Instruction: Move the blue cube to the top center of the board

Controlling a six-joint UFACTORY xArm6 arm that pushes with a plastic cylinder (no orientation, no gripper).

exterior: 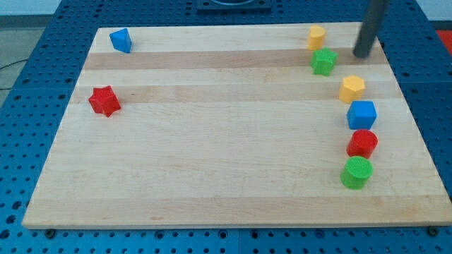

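Observation:
The blue cube (pixel 361 114) sits near the board's right edge, between a yellow hexagonal block (pixel 352 88) above it and a red cylinder (pixel 362 143) below it. My tip (pixel 363 54) is at the view's top right, to the right of a green star block (pixel 323 61) and above the yellow hexagonal block. It is well above the blue cube and touches no block.
A yellow cylinder (pixel 316 37) stands at the top right. A green cylinder (pixel 356 172) lies below the red one. A second blue block (pixel 121 40) is at the top left, a red star block (pixel 104 101) at the left. The wooden board (pixel 212 141) has blue pegboard around it.

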